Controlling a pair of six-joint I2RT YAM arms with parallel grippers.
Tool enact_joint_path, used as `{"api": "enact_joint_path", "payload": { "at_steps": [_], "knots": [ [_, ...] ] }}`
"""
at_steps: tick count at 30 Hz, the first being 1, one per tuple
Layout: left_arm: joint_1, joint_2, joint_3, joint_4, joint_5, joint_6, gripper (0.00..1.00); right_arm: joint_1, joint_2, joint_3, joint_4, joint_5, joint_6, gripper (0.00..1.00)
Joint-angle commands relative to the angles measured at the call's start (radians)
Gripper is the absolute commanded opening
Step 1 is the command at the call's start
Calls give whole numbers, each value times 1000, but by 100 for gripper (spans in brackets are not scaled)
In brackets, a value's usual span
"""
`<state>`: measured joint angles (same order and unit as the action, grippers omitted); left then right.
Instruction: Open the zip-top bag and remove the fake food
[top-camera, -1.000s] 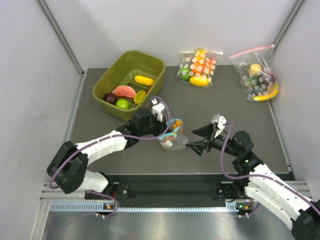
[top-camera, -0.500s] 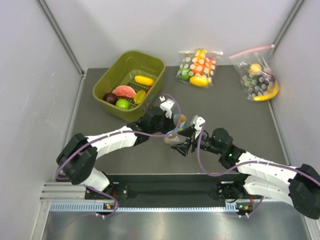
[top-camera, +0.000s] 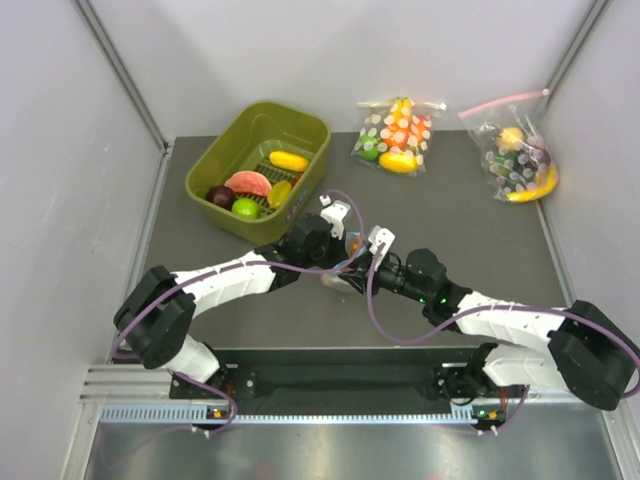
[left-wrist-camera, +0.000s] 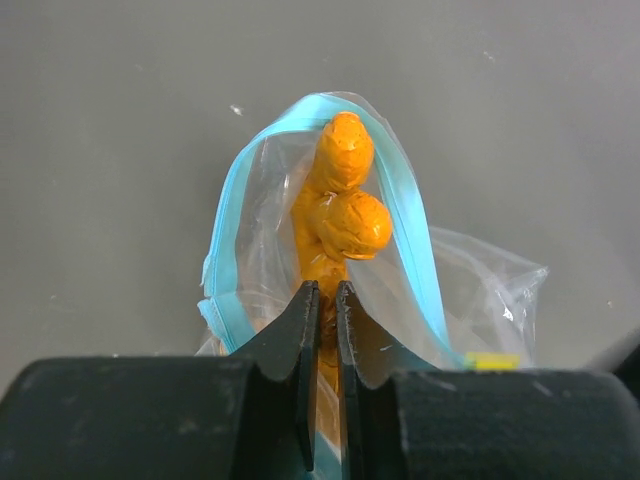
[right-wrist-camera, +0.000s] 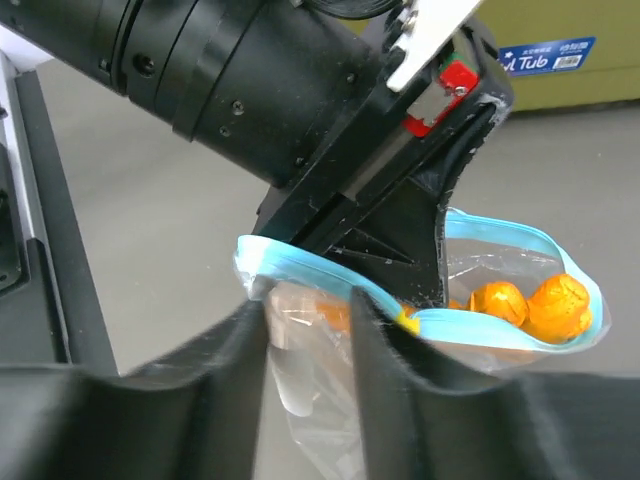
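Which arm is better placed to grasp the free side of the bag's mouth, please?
Right. The right end effector straddles the free lip of the zip-top bag, jaws apart; the left end effector pinches the other lip.

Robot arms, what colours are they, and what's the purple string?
Both the left arm and right arm have white shells with black joints. A thin purple cable loops along each. The left claw and right claw have black wedge-shaped fingers.
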<state>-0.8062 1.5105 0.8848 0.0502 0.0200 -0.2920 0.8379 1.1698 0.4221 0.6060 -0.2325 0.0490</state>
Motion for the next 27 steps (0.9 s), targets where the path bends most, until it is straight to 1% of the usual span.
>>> {"api": "enact_joint_path", "payload": {
  "at_steps": [1, 3, 4, 6, 9, 18, 23, 27],
  "knots": [
    [-5, -18, 40, -15, -32, 8, 0, 26, 10, 60, 61, 18, -24, 25],
    [-5, -15, 40, -18, -60, 14, 0, 29, 5, 60, 60, 21, -28, 15],
    [-5, -9, 42, -18, -83, 19, 0, 30, 2, 58, 58, 21, -29, 8],
    [-4, 17, 60, -32, -101, 31, 0, 33, -10, 57, 54, 24, -32, 5],
    [-4, 53, 103, -74, -133, 40, 0, 38, -27, 52, 38, 24, -32, 4],
    [18, 82, 144, -88, -180, 40, 0, 47, -107, 11, -2, 45, -31, 1],
    [35, 93, 161, -89, -186, 31, 0, 55, -107, 7, -12, 33, -23, 0],
    [44, 93, 171, -82, -227, 13, 0, 72, -99, -8, -12, 32, 0, 0]
  ]
}}
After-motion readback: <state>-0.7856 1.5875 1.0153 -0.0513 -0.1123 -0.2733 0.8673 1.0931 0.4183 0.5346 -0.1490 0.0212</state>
